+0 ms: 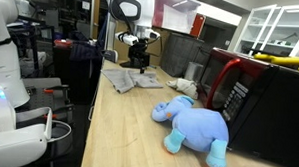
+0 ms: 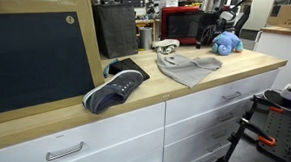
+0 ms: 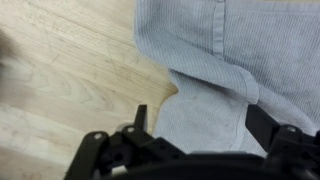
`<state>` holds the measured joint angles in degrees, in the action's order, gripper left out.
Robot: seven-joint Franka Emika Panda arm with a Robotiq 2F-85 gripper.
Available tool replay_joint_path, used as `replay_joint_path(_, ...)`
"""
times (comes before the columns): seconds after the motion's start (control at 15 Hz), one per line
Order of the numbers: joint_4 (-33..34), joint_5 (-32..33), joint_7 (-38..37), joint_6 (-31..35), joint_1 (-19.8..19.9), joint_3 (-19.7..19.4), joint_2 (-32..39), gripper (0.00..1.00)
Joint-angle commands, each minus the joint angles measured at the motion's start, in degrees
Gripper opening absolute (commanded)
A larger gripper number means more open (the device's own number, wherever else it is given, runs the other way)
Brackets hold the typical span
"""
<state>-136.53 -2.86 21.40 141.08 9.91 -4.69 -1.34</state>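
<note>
A grey ribbed cloth garment [image 3: 215, 70] lies crumpled on the wooden counter [image 3: 70, 80]; it shows in both exterior views [image 1: 123, 79] [image 2: 186, 64]. My gripper [image 3: 200, 120] hangs just above it with its jaws wide apart, one finger [image 3: 140, 118] at the cloth's edge and the other over the fabric. Nothing is between the fingers. In an exterior view the gripper [image 1: 140, 61] stands over the far end of the cloth.
A blue stuffed elephant [image 1: 195, 125] lies on the counter beside a red and black microwave [image 1: 239, 92]. A dark sneaker [image 2: 115, 89] sits at the counter's other end, next to a large cardboard box with a dark panel. A white object [image 1: 182, 86] lies near the cloth.
</note>
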Motion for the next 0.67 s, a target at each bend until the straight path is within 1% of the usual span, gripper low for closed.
replay_joint_path(0.0,-3.1,-1.9,1.4,-3.3,-1.6,-1.1,-3.2,1.0)
replay_joint_path(0.13,-3.6,-2.7,-0.2,-2.9,-2.8,-0.5,-1.9,1.0)
replay_joint_path(0.4,-5.1,-3.9,-1.2,-0.9,-5.3,0.7,-0.2,1.0)
replay_joint_path(0.6,-7.2,-1.6,-2.1,6.6,-6.1,1.3,1.9,1.0)
